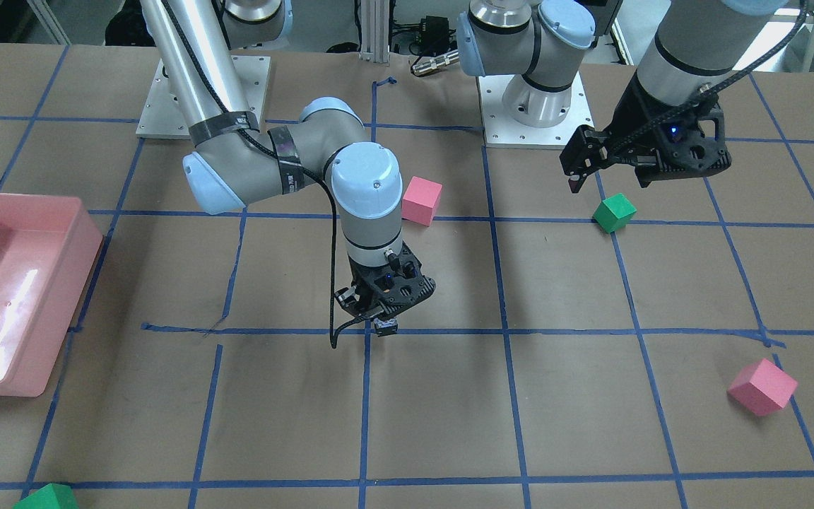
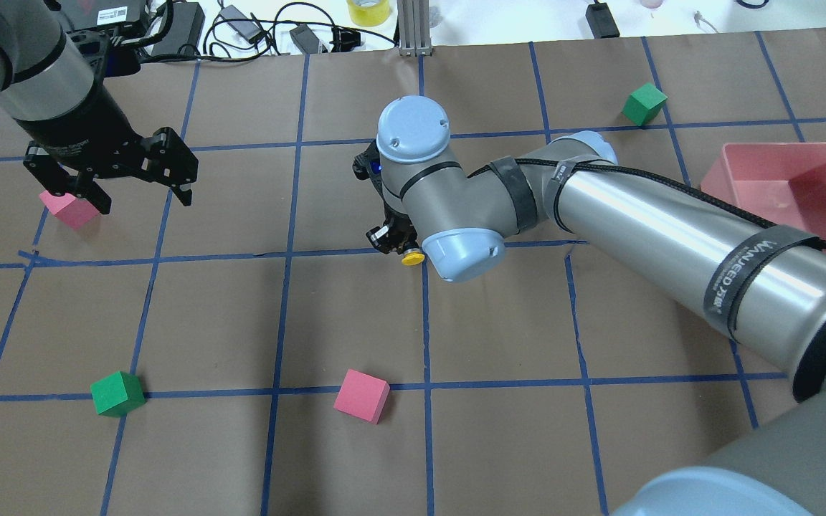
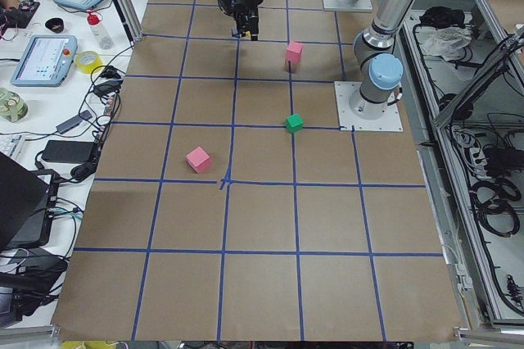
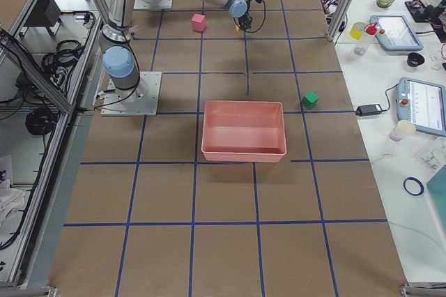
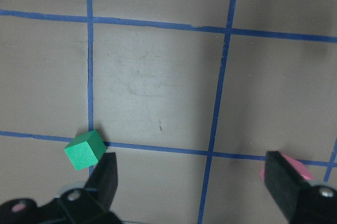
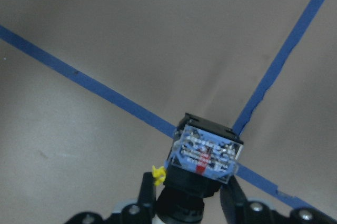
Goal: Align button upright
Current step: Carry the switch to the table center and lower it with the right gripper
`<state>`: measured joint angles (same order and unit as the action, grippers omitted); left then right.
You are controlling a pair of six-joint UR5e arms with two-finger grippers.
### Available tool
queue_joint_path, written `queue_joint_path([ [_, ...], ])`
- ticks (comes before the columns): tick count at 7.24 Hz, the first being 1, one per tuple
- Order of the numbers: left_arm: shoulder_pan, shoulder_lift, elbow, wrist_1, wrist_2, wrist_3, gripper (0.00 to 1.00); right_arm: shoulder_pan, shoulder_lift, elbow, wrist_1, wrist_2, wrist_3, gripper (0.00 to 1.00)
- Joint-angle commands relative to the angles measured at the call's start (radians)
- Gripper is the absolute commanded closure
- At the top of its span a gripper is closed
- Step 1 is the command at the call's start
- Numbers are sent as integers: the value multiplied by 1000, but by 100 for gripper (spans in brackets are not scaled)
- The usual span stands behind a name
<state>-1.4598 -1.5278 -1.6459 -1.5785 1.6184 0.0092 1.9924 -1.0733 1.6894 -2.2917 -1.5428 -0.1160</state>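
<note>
My right gripper (image 2: 393,242) is shut on the button (image 2: 412,258) and holds it over a blue tape crossing near the table's middle. Its yellow cap pokes out from under the wrist in the overhead view. In the right wrist view the button's whitish base block (image 6: 205,153) points away from the palm toward the table, with the black body between the fingers (image 6: 145,195). In the front view the button (image 1: 386,326) hangs just below the gripper (image 1: 377,314). My left gripper (image 2: 142,197) is open and empty, raised above the table between a pink cube (image 2: 69,210) and the near left green cube and well apart from the button.
A pink bin (image 2: 779,150) stands at the right, beside the right arm. A green cube (image 2: 644,104) lies at the far right, another green cube (image 2: 117,393) at the near left, and a second pink cube (image 2: 361,395) at near centre. Cables and gear lie beyond the far edge.
</note>
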Motion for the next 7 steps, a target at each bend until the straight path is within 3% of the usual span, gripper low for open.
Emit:
queue_joint_path([
  [1,-1,0,0,0,0,0,0,3,24,3,-8,-5,4,100],
  [2,-1,-2,0,0,0,0,0,3,24,3,-9,-5,6,100],
  [3,-1,-2,0,0,0,0,0,3,27,6,-8,-2,6,94],
  [4,-1,-5,1,0,1,9,0,3,26,9,-8,3,7,63],
  [7,1,-6,-12,55,4,-2,0,3,21,10,-6,64,10,0],
])
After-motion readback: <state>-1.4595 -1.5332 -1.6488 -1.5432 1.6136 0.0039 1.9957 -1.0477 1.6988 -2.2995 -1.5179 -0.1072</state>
